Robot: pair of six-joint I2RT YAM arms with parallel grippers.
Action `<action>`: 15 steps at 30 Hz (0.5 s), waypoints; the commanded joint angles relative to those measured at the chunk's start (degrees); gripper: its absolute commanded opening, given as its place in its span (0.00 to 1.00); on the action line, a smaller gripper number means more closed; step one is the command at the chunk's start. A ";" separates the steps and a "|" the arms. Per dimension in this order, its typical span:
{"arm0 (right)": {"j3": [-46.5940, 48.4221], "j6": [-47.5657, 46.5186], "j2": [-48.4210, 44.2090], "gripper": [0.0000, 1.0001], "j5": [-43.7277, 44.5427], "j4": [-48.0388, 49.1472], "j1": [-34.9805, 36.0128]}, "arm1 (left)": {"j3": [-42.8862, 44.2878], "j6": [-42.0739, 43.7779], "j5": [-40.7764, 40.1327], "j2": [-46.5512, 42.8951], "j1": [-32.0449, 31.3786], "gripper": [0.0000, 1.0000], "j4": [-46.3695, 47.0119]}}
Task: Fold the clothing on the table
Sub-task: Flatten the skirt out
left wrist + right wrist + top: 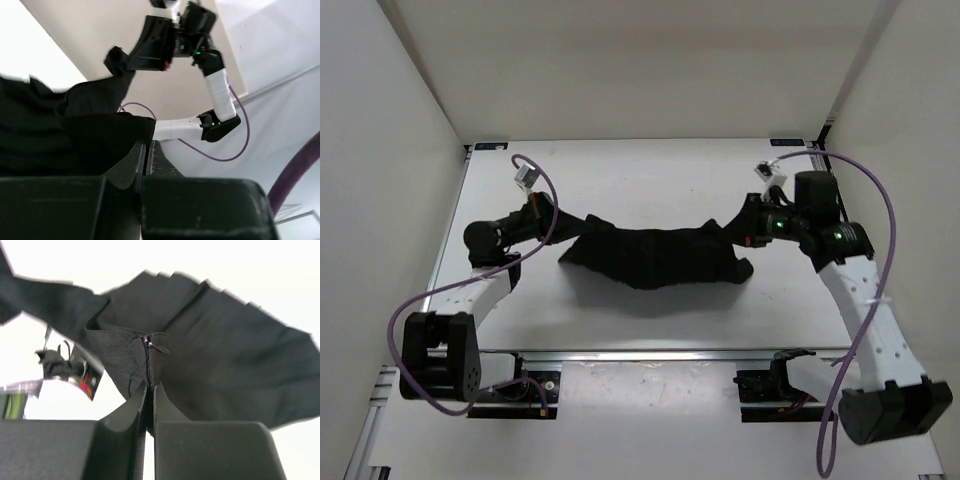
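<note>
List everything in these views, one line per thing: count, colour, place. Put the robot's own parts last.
clothing: one, black, stretched between the two claws over the middle of the table, sagging at the centre
zip: one, dark, on the fabric just above the right claw
table: one, white, under the garment
walls: three, white, left, back and right of the table
rail: one, aluminium, along the table's front edge
cables: two, purple, one looping from each arm
arms: two, white and black, bases at the front edge
left claw: one, black, shut on the garment's left end
right claw: one, black, shut on the garment's right end
</note>
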 commanded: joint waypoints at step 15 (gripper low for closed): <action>11.41 8.12 31.05 0.00 -4.42 21.21 -17.44 | 27.52 40.50 -14.10 24.99 -2.30 0.00 -50.92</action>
